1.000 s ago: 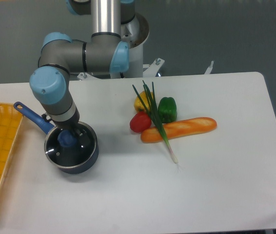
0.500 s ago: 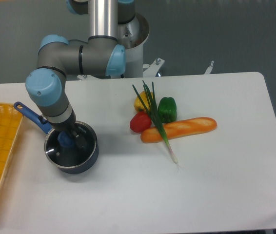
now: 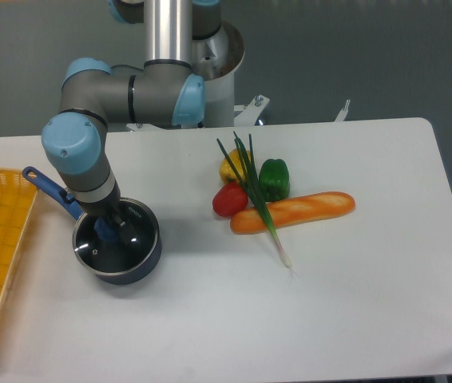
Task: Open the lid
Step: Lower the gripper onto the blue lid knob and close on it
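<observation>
Your gripper [image 3: 113,230] is down over the pan [image 3: 117,246] at the left of the table [image 3: 354,279], fingers set to either side of the blue knob [image 3: 106,230] at the middle of the lid [image 3: 116,242]. The wrist hides most of the contact, so you cannot tell from this view whether the fingers are clamped on the knob or just standing beside it with a gap. The lid itself sits flat on the pan, rim seated all round, so nothing is open yet. Going in from straight above makes sense: the knob is the only part of the glass disc that two fingers can pinch, and a vertical approach lets you lift the lid clear without dragging the pan. The pan's handle [image 3: 50,191] points up and left toward the yellow tray [image 3: 2,239], away from the arm's path, so it should not snag. I would judge this as the grasp step, with the lift to follow once the grip is sure; a loose pinch on a rounded knob could let the lid tilt or slip. The peppers [image 3: 274,179], tomato [image 3: 229,199], bread [image 3: 294,211] and onion stalk [image 3: 259,199] lie well apart to the right, out of your way.
</observation>
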### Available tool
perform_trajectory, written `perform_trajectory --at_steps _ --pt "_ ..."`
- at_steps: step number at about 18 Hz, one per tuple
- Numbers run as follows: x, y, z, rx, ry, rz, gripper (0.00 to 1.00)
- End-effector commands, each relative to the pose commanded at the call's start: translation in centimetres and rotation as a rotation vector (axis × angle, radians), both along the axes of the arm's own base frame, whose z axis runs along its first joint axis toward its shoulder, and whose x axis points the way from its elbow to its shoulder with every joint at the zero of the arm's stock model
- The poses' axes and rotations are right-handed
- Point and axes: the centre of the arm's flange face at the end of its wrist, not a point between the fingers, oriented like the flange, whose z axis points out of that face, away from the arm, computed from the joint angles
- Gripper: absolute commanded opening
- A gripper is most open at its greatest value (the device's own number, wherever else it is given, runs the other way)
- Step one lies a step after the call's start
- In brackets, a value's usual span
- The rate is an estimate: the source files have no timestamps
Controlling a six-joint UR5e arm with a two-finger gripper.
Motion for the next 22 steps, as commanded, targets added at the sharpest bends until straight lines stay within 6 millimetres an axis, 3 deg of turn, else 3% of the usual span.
perform_trajectory --at_steps 13,22 --pt "-0.21 0.47 0.07 0.008 0.003 0.011 0.96" --pt "-0.21 0.45 0.16 0.01 0.003 0.003 0.73"
